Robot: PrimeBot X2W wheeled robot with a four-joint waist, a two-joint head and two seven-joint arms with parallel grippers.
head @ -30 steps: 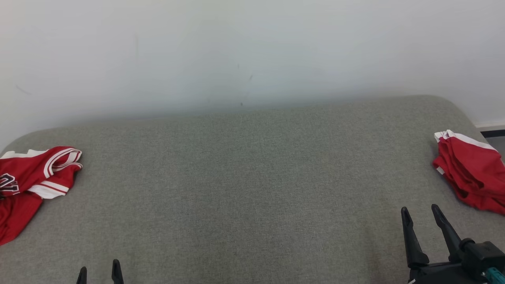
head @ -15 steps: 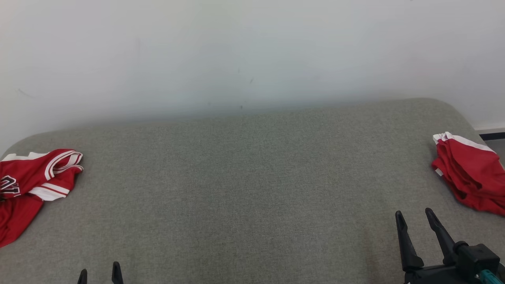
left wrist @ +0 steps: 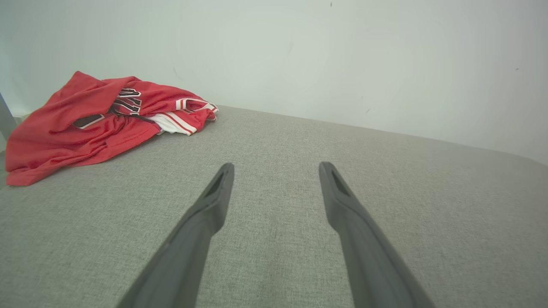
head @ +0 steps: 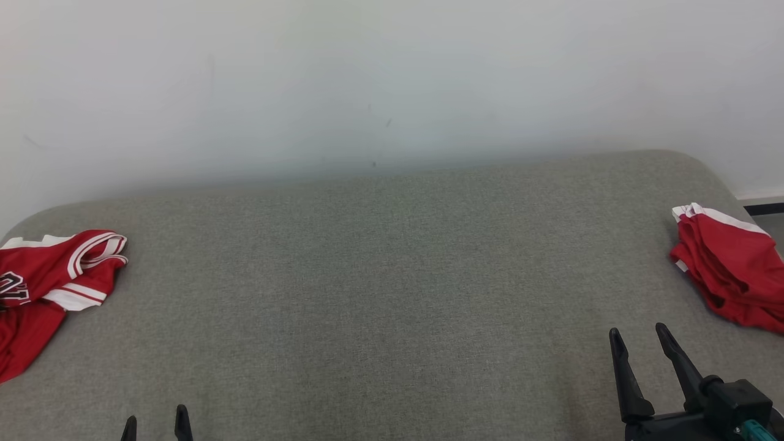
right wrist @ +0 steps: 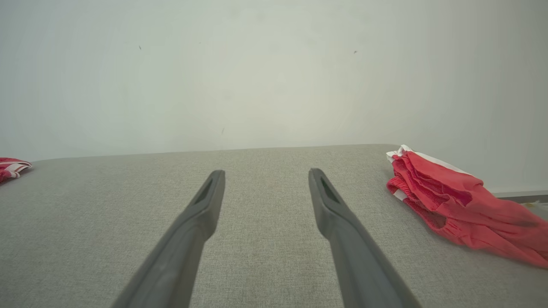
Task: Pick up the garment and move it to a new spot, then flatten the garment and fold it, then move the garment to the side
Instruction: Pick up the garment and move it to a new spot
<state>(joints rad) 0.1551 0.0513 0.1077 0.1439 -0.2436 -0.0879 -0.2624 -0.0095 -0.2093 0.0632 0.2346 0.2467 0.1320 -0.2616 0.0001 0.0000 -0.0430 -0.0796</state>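
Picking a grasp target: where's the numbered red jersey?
Head view: the numbered red jersey lies at the left edge of the grey cushion, ahead and left of the left gripper; the other red garment sits at the right edge.

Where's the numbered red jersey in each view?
Head view: numbered red jersey at the left edge, mid-height.
Left wrist view: jersey crumpled at upper left.
Right wrist view: jersey, a sliver at the far left edge.
Shared landmark: grey cushion meeting the white wall.

Jersey [head: 52,278] and red garment [head: 732,278] lie at opposite cushion [head: 392,288] ends.
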